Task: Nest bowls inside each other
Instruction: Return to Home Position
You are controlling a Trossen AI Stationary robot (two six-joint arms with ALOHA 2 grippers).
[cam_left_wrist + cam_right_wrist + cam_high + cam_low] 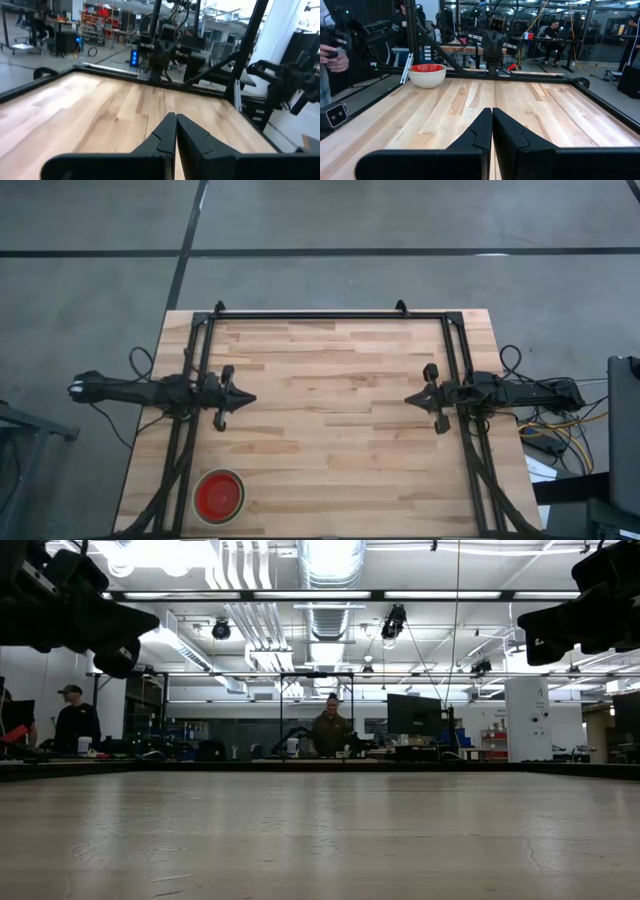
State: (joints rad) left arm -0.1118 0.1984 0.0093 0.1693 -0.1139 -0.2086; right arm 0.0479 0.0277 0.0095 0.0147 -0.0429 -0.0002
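- Since both arms hang level above the pale wooden bench [330, 430] and carry nothing, the step in hand reads as the retreat to rest. The nesting itself looks done.
- The left hand [248, 398] sits inside the bench's left edge, about midway along it, aimed at the middle. Its two dark fingers [162, 135] are pressed together around nothing.
- The right hand [408, 398] mirrors it from the right edge. Its fingers meet tip to tip and are likewise empty.
- A whitish-cream round plastic bowl [427, 77] stands in the corner beside the left arm's base, at the edge opposite the cross-bar of the black metal frame [330, 315].
- A red round plastic bowl [219, 496] is seated inside it, its rim showing just above the pale one. Whatever lies beneath the red bowl is hidden.
- To finish well, I would hold both hands high and closed, since any drop or swing toward that corner could clip the stack.
- The left arm is the one to watch, because the stack is near its base. Its last joint moves should be slow and directed away from the corner.
- The stack looks light, so a cable or elbow brushing it could slide it off the nearby edge.
- A good resting pose would have the two hands level, facing each other and well apart.
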